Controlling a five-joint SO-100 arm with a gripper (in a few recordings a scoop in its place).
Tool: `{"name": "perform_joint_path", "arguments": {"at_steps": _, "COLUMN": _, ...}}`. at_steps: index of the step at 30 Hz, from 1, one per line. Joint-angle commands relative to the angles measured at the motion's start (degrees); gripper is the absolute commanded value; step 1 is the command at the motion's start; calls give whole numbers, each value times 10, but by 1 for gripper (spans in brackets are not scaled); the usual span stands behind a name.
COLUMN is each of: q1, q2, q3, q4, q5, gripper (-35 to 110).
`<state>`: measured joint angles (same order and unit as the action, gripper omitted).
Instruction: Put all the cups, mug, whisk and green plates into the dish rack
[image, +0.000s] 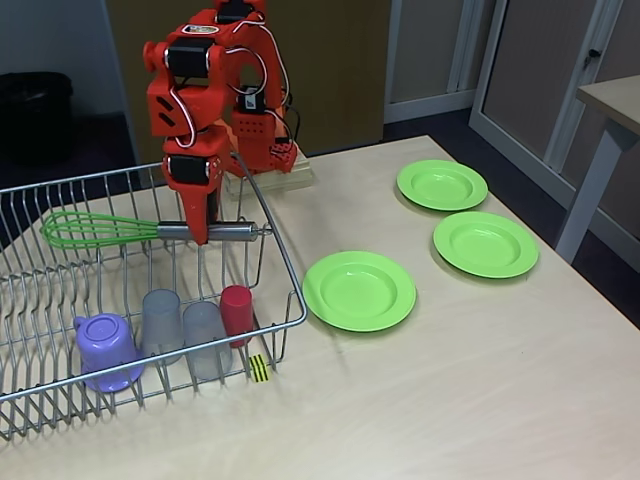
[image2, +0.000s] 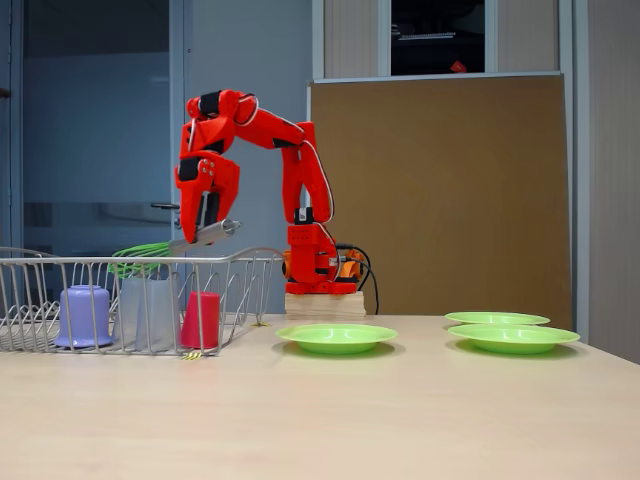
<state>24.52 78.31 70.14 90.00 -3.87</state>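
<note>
Gripper clamped on whisk handle, above dish rack.
Whisk lies horizontal, green loops pointing left; open table right of rack, three green plates there.

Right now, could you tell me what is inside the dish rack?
In the rack stand a purple mug, two grey cups and a red cup. The end effector holds the whisk above it. Rack wires hide the cups' footing.

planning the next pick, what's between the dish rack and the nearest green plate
Bare tabletop: in both fixed views nothing lies between the dish rack and the nearest green plate, which sits apart from the rack's wire side.
</note>
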Motion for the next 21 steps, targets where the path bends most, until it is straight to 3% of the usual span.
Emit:
{"name": "perform_joint_path", "arguments": {"at_steps": 1, "q1": -2, "q2": 2, "q3": -43, "q4": 25, "q5": -42, "gripper": 0}}
{"name": "perform_joint_path", "arguments": {"at_steps": 8, "q1": -16, "q2": 0, "q3": -33, "q4": -3, "q5": -64, "gripper": 0}}
{"name": "perform_joint_path", "arguments": {"at_steps": 21, "q1": -38, "q2": 10, "q3": -23, "q4": -46, "q5": 33, "gripper": 0}}
